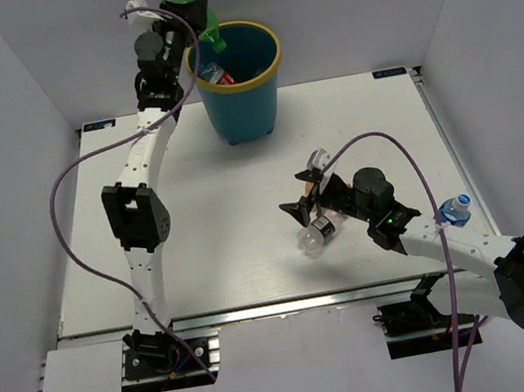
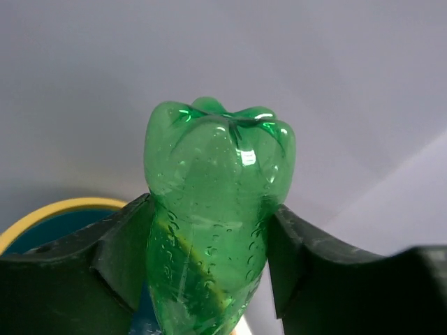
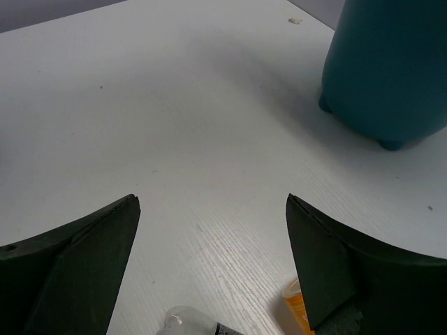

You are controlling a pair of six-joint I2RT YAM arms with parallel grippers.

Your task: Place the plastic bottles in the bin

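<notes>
- Green bottle (image 1: pixel 213 35), top view: pinched by the left gripper (image 1: pixel 194 13) above the bin (image 1: pixel 245 108); a red-labelled bottle (image 1: pixel 216 73) is seen inside. The right gripper (image 1: pixel 308 210) is spread over a dark-labelled bottle (image 1: pixel 317 233) and an orange bottle (image 1: pixel 311 188).
- Left wrist view: the green bottle is clamped between both fingers, base uppermost, with the bin's yellow rim seen below.
- Right wrist view: the jaws are spread wide, with nothing held between them; the orange bottle is seen just beside one finger.

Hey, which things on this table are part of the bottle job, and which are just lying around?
Job: green bottle, held above the bin; red-label bottle inside it; dark-label bottle, orange bottle, blue-cap bottle on the table.
Other: purple cables.
</notes>
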